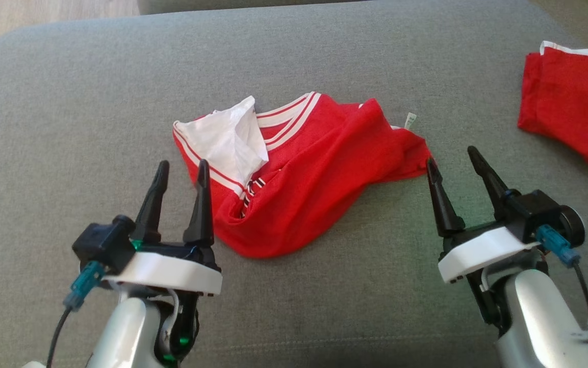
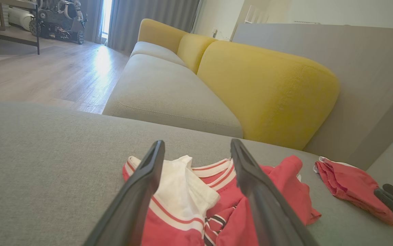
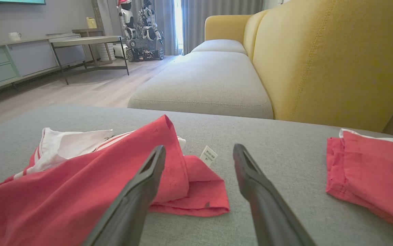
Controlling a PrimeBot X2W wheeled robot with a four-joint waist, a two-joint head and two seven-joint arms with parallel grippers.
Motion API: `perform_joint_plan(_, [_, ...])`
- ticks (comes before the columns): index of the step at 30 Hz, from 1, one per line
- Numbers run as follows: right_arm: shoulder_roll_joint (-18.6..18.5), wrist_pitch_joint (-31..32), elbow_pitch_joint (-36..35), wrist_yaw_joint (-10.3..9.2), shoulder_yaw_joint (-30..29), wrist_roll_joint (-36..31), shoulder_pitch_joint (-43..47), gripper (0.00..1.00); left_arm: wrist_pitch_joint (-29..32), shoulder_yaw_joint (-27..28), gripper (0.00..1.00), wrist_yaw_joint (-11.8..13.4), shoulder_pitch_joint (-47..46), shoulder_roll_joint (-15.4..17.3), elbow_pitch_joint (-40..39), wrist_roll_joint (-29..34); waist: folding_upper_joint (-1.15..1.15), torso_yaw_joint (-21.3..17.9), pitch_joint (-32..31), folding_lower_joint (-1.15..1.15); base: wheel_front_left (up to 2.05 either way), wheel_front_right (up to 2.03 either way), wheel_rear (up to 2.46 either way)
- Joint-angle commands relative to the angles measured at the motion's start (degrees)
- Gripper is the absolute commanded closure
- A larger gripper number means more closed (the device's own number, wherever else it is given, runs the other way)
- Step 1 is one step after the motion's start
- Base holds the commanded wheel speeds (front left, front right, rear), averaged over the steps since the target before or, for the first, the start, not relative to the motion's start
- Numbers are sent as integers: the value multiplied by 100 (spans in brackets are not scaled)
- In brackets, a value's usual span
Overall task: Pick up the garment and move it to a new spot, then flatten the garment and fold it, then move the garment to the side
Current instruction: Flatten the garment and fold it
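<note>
A small white tag (image 1: 410, 120) stuck up at the far edge of the garment (image 1: 304, 174). It carried print, but too fine for me to read. The garment, a red jersey with red-and-white striped trim and a white panel turned outward, lay crumpled in the middle of the grey cushion (image 1: 69, 102).

My left gripper (image 1: 182, 163) had its fingers parted with nothing between them. It stood at the garment's left edge, its right finger over the striped hem. My right gripper (image 1: 452, 155) was likewise spread and empty. Its left finger was at the red corner on the garment's right end, and I could not tell whether it touched the cloth.

A second red cloth (image 1: 570, 110) with a white edge lay well apart, at the far right of the cushion. Beyond the cushion ran a sofa (image 2: 268, 89) with a grey seat and yellow back. Across the wooden floor (image 2: 46, 78) another robot (image 3: 141, 27) stood near a low table (image 3: 87, 42).
</note>
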Motion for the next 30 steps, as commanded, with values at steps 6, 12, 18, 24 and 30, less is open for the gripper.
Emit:
perform_joint_plan(6, [63, 56, -227, -5, 186, -46, -319, 0, -29, 124, 0, -29, -230, 32, -150, 42, 0, 131, 109, 0, 0, 0, 0])
perform_joint_plan(12, [-52, 594, 18, -5, 483, 625, -949, 0, -29, 72, 0, -41, -304, 32, -169, 20, 0, 317, 325, 0, 0, 0, 0])
perform_joint_plan(18, [-447, 1114, 541, -5, 720, 1378, -1670, 0, -29, -76, 0, -38, -432, 32, -143, -59, 0, 600, 518, 0, 0, 0, 0])
perform_joint_plan(24, [-632, 1455, 954, -5, 890, 1738, -1988, 0, -29, -64, 0, 0, -449, 32, -133, -98, 0, 782, 583, 0, 0, 0, 0])
perform_joint_plan(30, [-741, 1500, 1133, -5, 1145, 2023, -2103, 93, -29, -55, 0, 2, -439, 32, -117, -99, 0, 812, 580, 0, 0, 0, 0])
